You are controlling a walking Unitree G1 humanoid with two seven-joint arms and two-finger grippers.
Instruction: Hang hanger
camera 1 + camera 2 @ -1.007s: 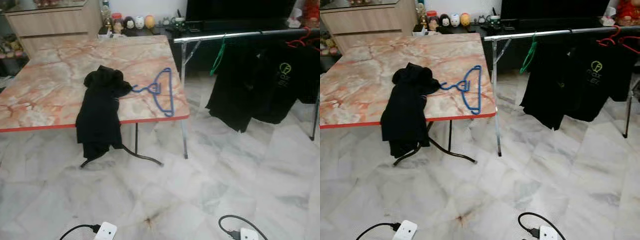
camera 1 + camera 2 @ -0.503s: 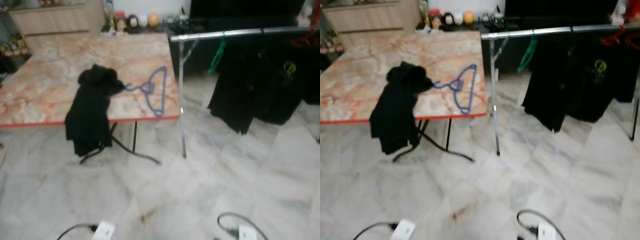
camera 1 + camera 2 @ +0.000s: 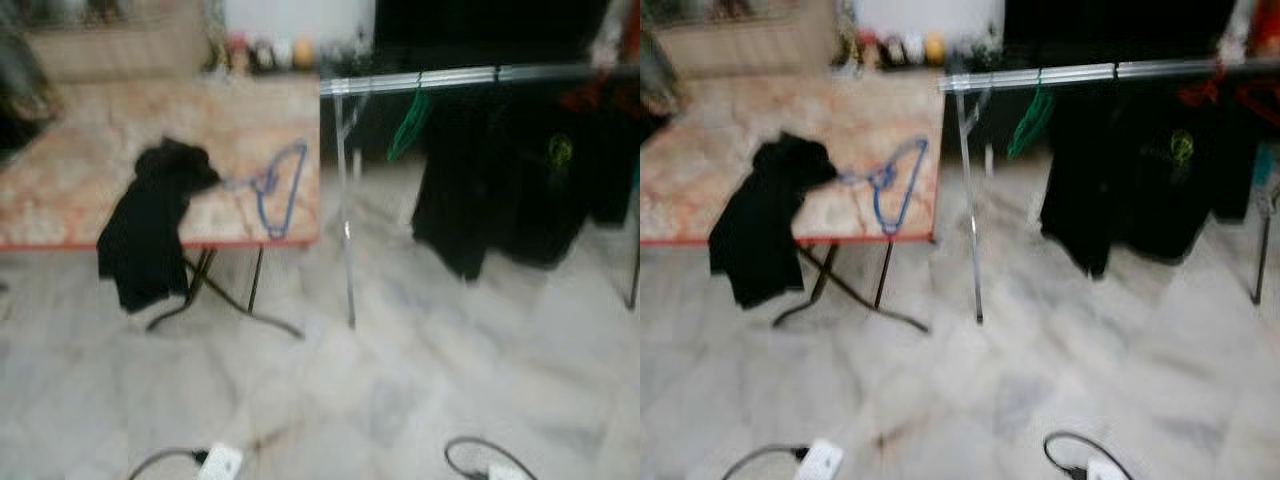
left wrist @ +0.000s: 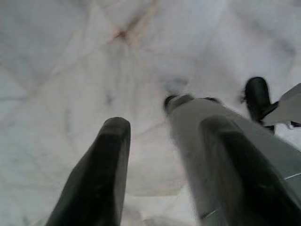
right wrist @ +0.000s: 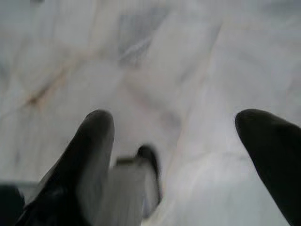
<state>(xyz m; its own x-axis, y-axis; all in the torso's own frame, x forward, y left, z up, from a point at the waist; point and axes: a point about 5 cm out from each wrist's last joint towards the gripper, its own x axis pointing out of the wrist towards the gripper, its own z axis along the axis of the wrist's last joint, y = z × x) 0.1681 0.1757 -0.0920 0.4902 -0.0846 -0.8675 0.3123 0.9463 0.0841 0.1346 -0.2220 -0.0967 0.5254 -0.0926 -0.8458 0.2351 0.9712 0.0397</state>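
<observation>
A blue hanger (image 3: 278, 190) lies flat near the right edge of the marble-topped table (image 3: 60, 190). Its hook touches a black garment (image 3: 150, 230) that drapes over the table's red front edge. To the right stands a silver clothes rail (image 3: 450, 78) with a green hanger (image 3: 405, 125), black shirts (image 3: 500, 180) and red hangers (image 3: 590, 95) on it. My left gripper (image 4: 167, 125) hangs open over the marble floor, holding nothing. My right gripper (image 5: 174, 117) is also open and empty above the floor. The head views are blurred.
The rail's upright post (image 3: 345, 230) stands just right of the table. Two white parts of my own arms with black cables show above the floor. A wooden cabinet (image 3: 110, 50) and a dark shelf with figurines (image 3: 270, 50) line the back wall.
The whole picture has slid left and grown blurrier, so the camera is moving. The hanger, the garment and the rail keep their places relative to each other.
</observation>
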